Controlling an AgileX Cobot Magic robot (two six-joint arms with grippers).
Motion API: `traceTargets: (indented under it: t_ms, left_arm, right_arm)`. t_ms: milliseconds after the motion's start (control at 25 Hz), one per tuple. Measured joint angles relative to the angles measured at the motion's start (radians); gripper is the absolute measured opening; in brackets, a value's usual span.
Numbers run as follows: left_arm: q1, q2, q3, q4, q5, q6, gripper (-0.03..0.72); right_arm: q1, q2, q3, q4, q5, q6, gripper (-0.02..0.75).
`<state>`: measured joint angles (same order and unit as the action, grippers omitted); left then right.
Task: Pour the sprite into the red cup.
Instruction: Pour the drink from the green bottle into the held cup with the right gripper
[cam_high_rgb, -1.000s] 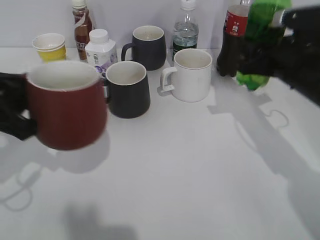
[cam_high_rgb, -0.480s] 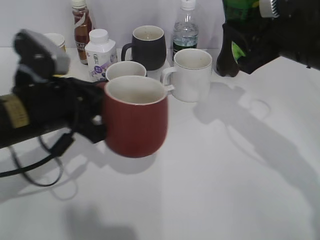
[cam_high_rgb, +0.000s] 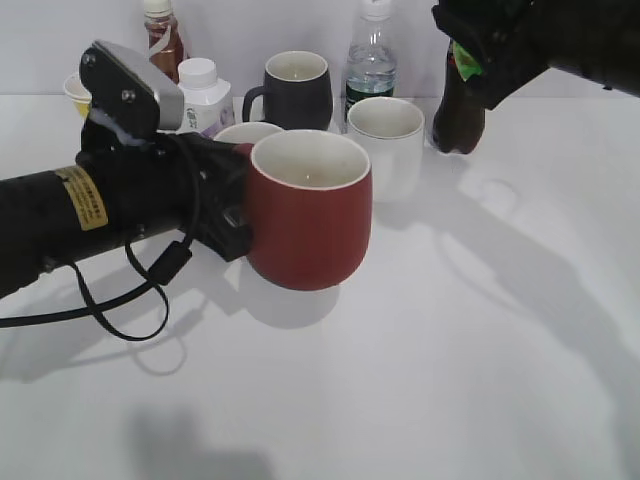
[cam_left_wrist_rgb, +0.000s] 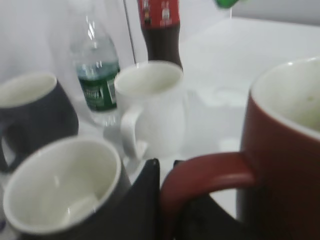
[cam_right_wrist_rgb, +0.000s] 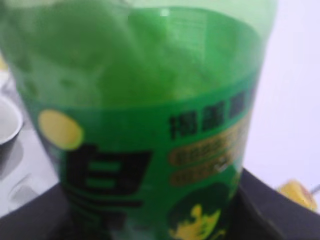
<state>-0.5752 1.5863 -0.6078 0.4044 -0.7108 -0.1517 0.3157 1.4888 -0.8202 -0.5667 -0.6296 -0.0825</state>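
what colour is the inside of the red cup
White; the red cup shows its pale interior best in the exterior view, held up by the left gripper.

The left gripper (cam_high_rgb: 235, 215) has carried the red cup (cam_high_rgb: 308, 222) from 9 o'clock toward the table's middle, now in front of the white mug (cam_high_rgb: 385, 135). The right gripper (cam_high_rgb: 480, 60) has lifted the sprite (cam_high_rgb: 466, 60) toward 1 o'clock, so only a green sliver shows.
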Motion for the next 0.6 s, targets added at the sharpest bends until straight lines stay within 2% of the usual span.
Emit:
traceTargets:
  t_ms: [440, 600]
  left_arm:
    - [0.0, 0.02, -0.001, 0.022, -0.033, -0.001, 0.047]
    - [0.0, 0.046, -0.001, 0.035, -0.063, -0.001, 0.047]
  right_arm:
    - [0.0, 0.004, -0.019, -0.217, -0.002, -0.04, 0.417]
    - [0.0, 0.004, -0.019, -0.262, 0.006, -0.083, 0.417]
